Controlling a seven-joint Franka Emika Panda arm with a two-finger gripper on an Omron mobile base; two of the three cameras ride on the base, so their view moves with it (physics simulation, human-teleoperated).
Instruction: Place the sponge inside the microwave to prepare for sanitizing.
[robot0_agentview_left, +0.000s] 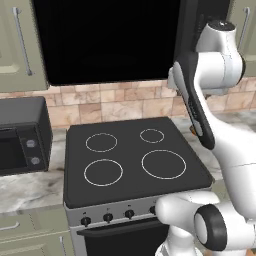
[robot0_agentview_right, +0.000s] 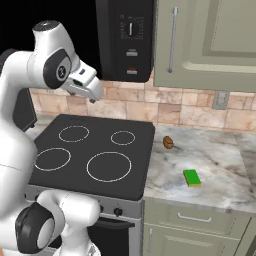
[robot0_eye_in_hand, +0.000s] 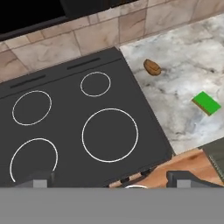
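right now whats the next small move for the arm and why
Probably swing the gripper right and down toward the sponge. The sponge lies flat on the marble counter, right of the stove and nearer the front edge than the brown object, while the hand hangs over the burners holding nothing.

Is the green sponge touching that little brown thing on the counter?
Apart. In the right base view the sponge lies nearer the counter's front edge, with bare marble between it and the brown thing.
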